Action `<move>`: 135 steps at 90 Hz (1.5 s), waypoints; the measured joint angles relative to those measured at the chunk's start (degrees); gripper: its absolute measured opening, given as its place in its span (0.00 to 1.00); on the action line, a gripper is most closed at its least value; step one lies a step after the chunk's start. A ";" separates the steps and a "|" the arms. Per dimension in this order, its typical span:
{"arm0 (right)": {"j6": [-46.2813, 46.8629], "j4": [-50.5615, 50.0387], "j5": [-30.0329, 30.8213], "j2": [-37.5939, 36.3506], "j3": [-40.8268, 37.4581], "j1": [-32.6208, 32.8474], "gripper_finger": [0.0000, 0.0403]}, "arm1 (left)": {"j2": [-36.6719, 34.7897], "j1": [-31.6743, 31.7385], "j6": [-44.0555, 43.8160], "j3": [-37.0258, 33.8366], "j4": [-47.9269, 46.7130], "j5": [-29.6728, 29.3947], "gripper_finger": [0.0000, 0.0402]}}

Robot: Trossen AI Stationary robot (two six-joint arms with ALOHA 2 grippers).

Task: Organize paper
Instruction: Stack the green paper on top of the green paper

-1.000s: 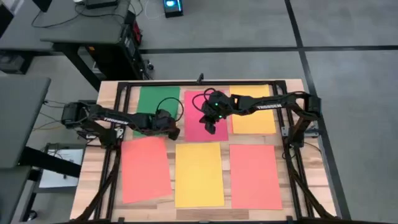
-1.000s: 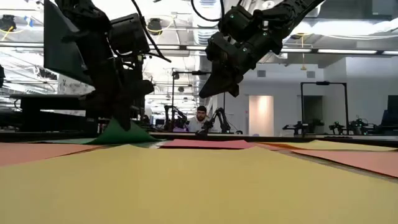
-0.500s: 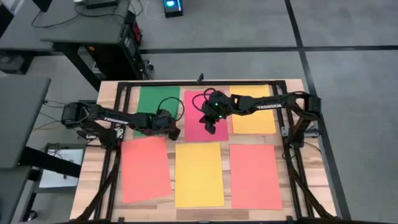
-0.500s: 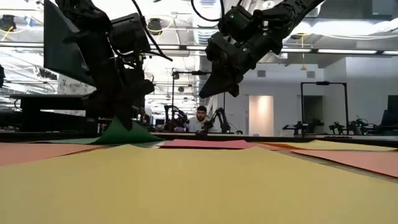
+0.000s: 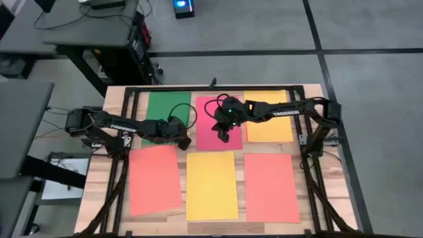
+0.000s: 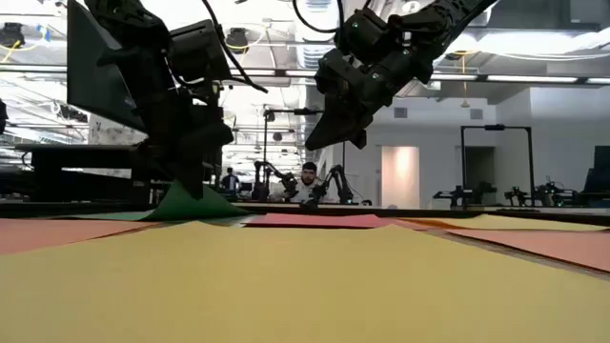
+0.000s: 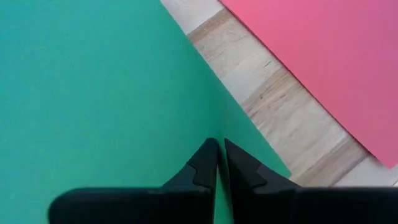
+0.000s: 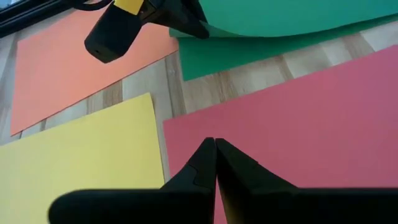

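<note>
Green sheet (image 5: 168,109) at desk's (image 5: 317,92) far left, near corner pinched and lifted by left gripper (image 5: 183,141), long axis running away toward far edge; right gripper (image 5: 223,135) clenched on nothing, hovering over neighbouring pink-red sheet (image 5: 206,112), farther from green.

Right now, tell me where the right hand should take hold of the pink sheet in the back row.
The pink sheet lies flat, so probably its near corner toward the green sheet, where bare wood borders it. The right hand, now shut, could open and come down from above there.
</note>
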 joint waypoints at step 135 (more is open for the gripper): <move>0.27 0.02 0.00 0.00 0.00 0.43 0.00 | 0.00 0.00 -2.70 0.00 0.27 2.67 0.21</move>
